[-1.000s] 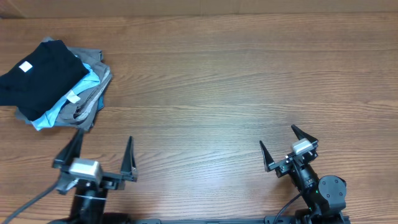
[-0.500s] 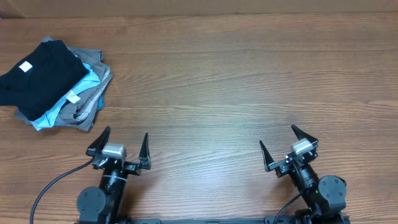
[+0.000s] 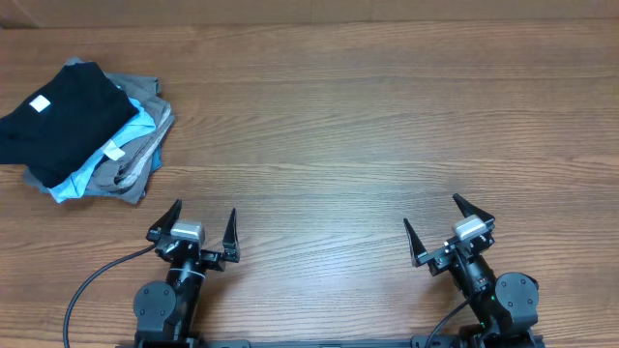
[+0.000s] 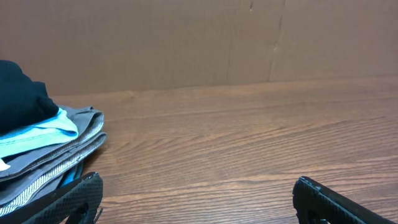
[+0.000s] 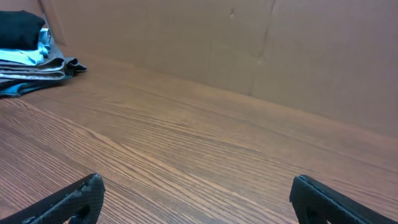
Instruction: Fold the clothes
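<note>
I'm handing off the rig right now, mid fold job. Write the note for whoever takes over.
Left claw: open, empty, near the table front edge.
Right claw: open, empty, same edge.
Black T-shirt: far left, on top of the pile, over the light blue shirt and grey garments.
Done: it looks folded.
Left: check the fold is neat.

My left gripper (image 3: 204, 210) sits low and close to my base, jaws spread as wide as they go, nothing between them. Its fingers (image 4: 74, 202) point forward and a touch inward. My right gripper (image 3: 431, 211) sits the same way, wide open and empty, angled a little toward the left one. The two are well apart.
</note>
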